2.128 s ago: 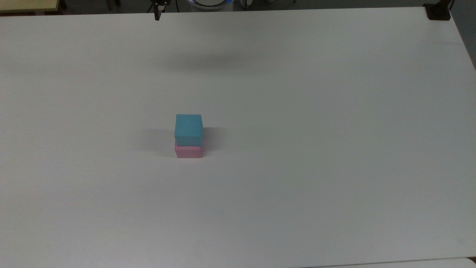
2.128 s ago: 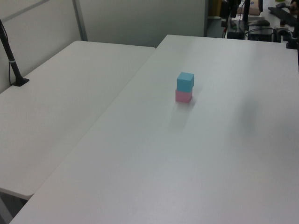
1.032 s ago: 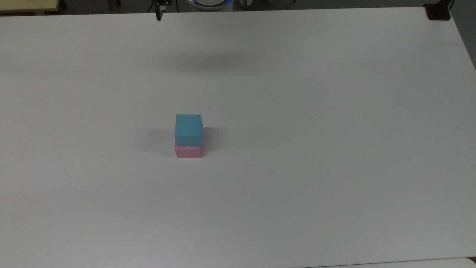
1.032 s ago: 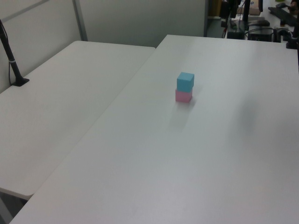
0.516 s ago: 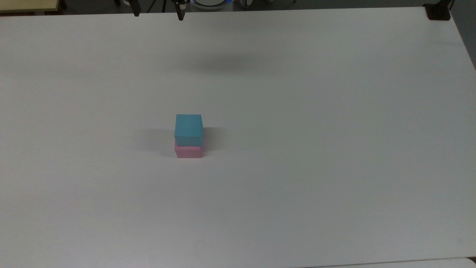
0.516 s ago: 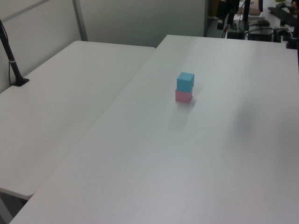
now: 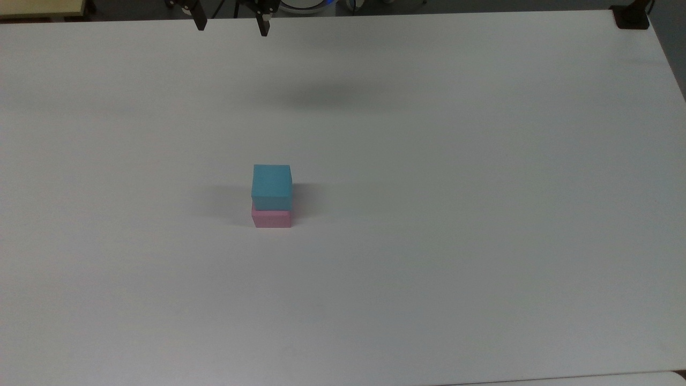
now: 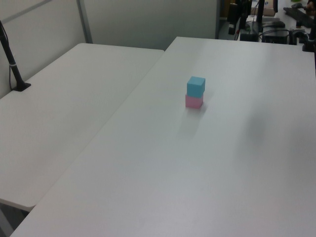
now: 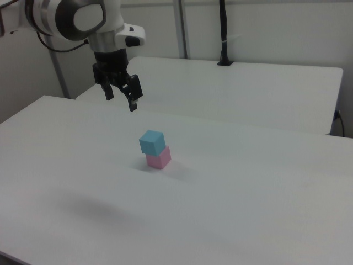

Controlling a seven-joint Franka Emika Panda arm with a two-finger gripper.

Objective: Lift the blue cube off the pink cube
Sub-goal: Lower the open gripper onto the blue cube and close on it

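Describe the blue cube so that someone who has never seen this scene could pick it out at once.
Start from the wide white table; near its middle stands a two-block stack. The blue cube is the upper block, resting squarely on the pink cube. Both look the same size and shape, so colour and place tell them apart: cyan on top, pink on the table.

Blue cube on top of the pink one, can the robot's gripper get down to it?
Probably yes. The gripper hangs open above the table, off to one side of the blue cube. That cube sits on the pink cube with nothing around it.
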